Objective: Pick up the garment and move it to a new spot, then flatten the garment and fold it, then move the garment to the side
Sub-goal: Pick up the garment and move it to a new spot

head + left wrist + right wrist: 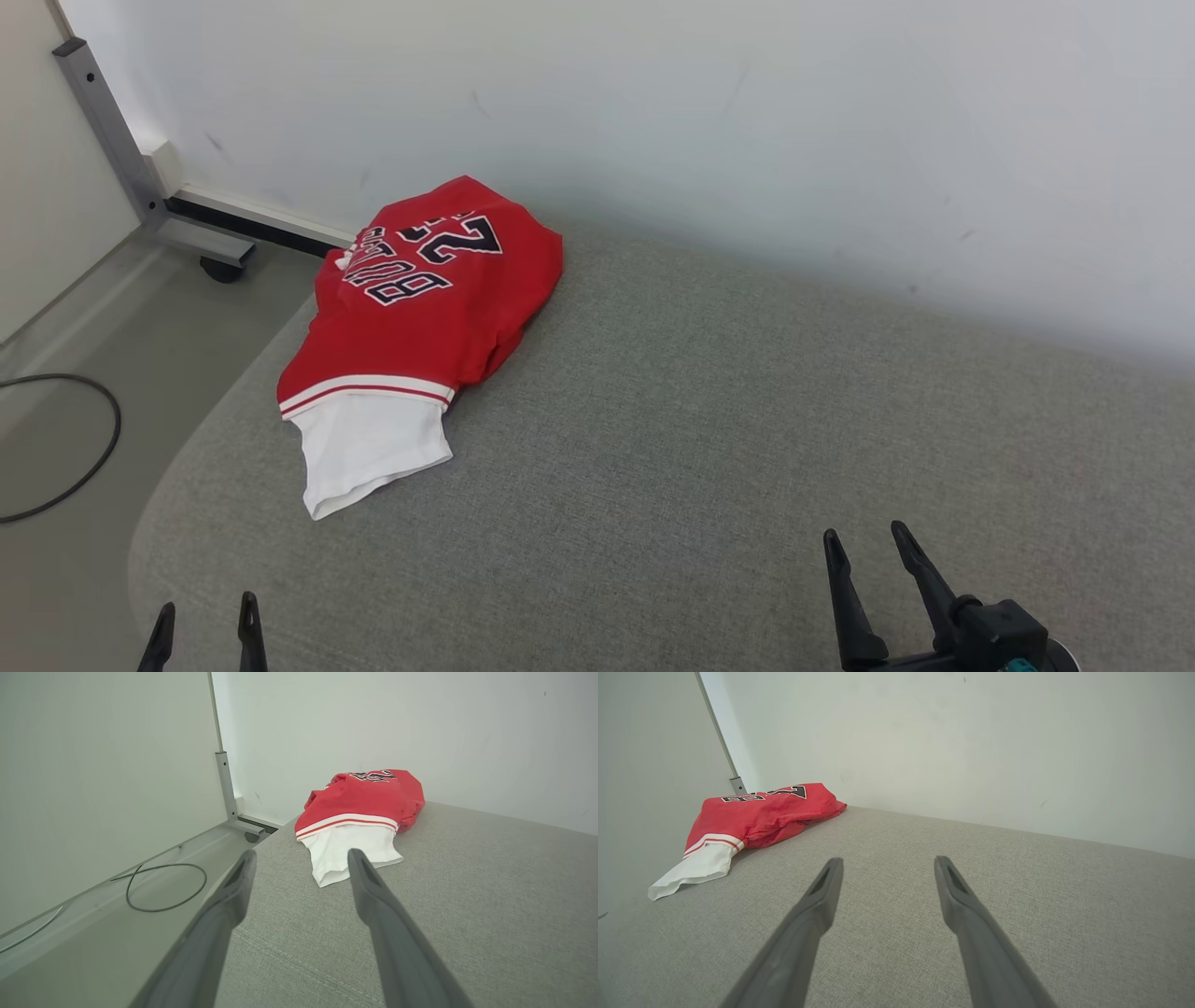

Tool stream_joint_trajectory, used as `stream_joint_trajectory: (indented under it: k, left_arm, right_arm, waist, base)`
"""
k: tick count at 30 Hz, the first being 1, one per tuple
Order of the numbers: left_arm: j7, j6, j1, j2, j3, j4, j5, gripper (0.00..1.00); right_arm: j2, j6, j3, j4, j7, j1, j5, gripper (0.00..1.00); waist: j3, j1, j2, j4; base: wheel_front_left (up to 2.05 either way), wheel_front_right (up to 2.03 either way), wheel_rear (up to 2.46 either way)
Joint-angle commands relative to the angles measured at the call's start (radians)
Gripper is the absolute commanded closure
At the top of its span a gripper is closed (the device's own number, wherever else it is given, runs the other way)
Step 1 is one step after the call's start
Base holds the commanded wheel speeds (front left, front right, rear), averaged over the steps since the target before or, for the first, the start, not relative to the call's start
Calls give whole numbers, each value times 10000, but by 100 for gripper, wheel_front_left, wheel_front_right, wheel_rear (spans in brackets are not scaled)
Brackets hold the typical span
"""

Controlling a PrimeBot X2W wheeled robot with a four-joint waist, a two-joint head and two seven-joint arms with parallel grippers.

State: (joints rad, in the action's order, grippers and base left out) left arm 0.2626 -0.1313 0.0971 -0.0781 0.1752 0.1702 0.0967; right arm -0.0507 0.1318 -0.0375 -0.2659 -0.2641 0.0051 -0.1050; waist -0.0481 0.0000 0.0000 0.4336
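Observation:
The garment [420, 317] is a red jersey with black-and-white lettering, white trim and a white part sticking out toward me. It lies bunched at the far left of the grey fabric surface [709, 448], close to the wall. In the left wrist view the garment [359, 807] lies ahead of my left gripper [301, 856], which is open and empty. The right wrist view has the garment [756, 816] off to the far left of my open, empty right gripper [886, 861]. In the head view my left gripper [205, 611] sits at the lower left and my right gripper [868, 539] at the lower right.
A white wall [747, 121] runs along the back of the surface. Left of the surface is bare floor with a dark cable loop [84, 448] and a grey metal frame on a castor [219, 266]. The surface's rounded left edge [159, 523] drops to the floor.

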Motion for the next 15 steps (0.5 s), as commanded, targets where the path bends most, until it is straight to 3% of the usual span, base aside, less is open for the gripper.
stream_joint_trajectory:
  k: [1, 9, 15]
  left_arm:
    - [35, 11, 87, 20, 32, -11, -80, 0]
    - [35, 11, -129, 75, 241, -43, 40, 0]
    - [35, 56, -966, 133, 775, 120, 480, 0]
  right_arm:
    - [8, -21, -15, 25, -7, 73, 31, 0]
    - [8, -21, -88, -32, -7, -91, 75, 0]
    - [5, -21, -159, 20, -7, -581, 251, 0]
  waist:
    - [6, 0, 0, 10]
    - [128, 0, 0, -156]
    - [601, 0, 0, -956]
  base:
    - [0, 0, 0]
    - [0, 0, 0]
    - [0, 0, 0]
